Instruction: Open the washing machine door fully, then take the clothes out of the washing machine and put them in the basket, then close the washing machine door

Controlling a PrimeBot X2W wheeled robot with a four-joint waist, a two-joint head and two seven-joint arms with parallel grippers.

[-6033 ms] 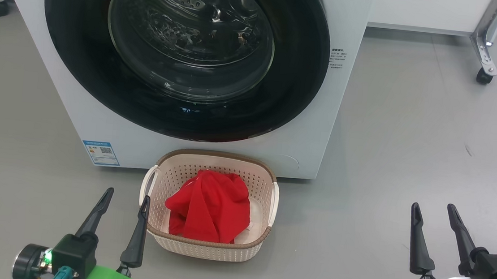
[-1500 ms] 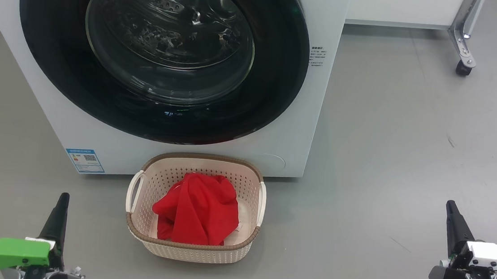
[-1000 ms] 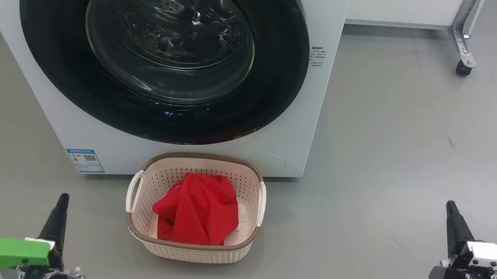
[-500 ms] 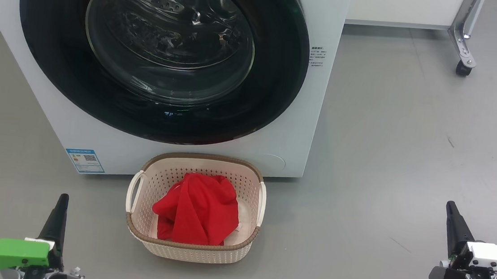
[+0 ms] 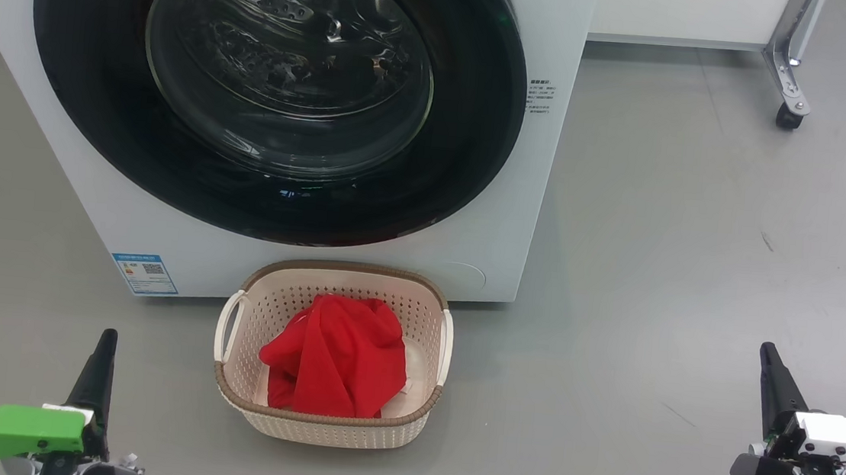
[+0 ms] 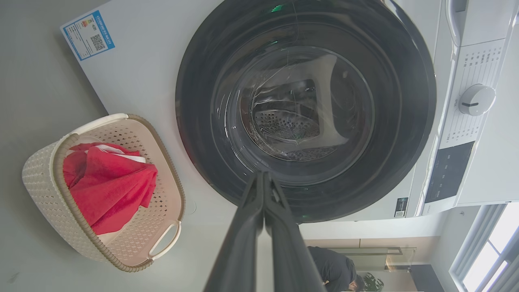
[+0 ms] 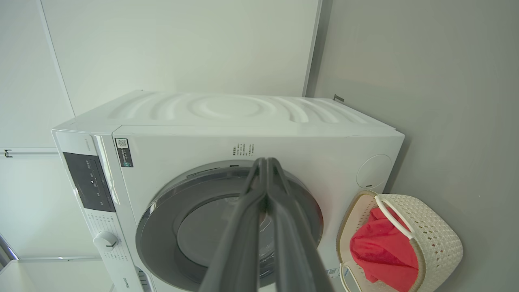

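Head view is urging one last flushness check: washing machine door [image 5: 283, 87] closed, clothes [image 5: 336, 356] in basket [image 5: 334, 416], left pincer [image 5: 106, 340] and right pincer [image 5: 769, 356] pinched empty

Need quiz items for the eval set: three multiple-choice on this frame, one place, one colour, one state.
1. Where is the basket? A) on the floor before the washer B) on top of the washer C) on a shelf
2. Colour of the clothes? A) blue B) green C) red
3. The door is: A) wide open B) shut C) off
Answers: A, it stands on the floor at the washer's foot; C, a red heap in the basket; B, it lies flush on the washer's front.
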